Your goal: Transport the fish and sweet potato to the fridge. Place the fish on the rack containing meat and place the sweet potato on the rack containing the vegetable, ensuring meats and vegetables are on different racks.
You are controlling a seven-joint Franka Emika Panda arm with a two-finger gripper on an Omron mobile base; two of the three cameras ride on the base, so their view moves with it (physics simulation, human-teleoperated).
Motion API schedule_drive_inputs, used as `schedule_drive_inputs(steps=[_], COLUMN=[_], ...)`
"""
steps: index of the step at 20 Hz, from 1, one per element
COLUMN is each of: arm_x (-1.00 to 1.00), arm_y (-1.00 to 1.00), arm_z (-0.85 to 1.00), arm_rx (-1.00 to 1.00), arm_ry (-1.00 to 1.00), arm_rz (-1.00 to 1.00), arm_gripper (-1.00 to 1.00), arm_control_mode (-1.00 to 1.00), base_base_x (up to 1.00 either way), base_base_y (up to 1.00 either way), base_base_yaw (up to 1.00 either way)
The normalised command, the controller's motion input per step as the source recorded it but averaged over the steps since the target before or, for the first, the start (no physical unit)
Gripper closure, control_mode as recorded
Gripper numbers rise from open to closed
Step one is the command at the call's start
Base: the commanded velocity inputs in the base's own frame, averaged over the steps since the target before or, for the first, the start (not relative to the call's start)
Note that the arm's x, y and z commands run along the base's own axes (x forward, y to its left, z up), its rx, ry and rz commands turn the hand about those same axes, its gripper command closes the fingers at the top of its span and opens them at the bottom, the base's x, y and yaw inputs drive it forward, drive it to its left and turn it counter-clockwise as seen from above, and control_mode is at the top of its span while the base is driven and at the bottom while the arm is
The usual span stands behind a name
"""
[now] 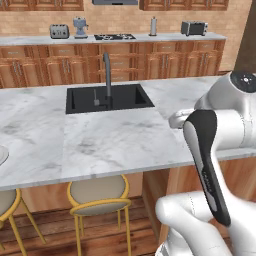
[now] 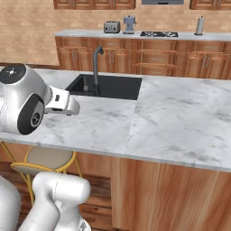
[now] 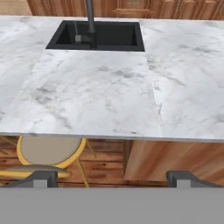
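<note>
The fish, the sweet potato, the fridge with its racks, the meat and the vegetable are all out of view. My gripper [image 3: 113, 178] is open: in the hand view its two dark fingertips [image 3: 41, 176] stand far apart with nothing between them. It hovers near the front edge of a marble island counter [image 3: 96, 96] and looks down across it. The arm is folded back close to the base, with the hand [image 1: 179, 119] held just above the counter's near edge.
A black sink [image 1: 107, 97] with a dark faucet [image 1: 107, 70] is set into the island. Yellow-framed stools [image 1: 97, 192] stand under its near edge. The back counter [image 1: 115, 40] carries a toaster [image 1: 59, 31], a coffee machine [image 1: 80, 27] and a cooktop [image 1: 115, 36].
</note>
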Motion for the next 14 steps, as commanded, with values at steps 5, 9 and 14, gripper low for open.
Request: schedule_drive_inputs(steps=[5,9,14], arm_x=[-0.35,-0.50,-0.09], arm_y=[0.03,0.07,0.05], arm_z=[0.53,0.25,0.03], arm_rx=[0.00,0.01,0.00], arm_ry=[-0.01,0.00,0.00], arm_rz=[0.00,-0.02,0.00], arm_gripper=[-1.00,-1.00,-1.00], arm_control_mode=[-1.00,-1.00,1.00], base_base_x=[0.00,0.00,-0.17], base_base_y=[0.00,0.00,0.29], base_base_yaw=[0.00,0.00,0.00])
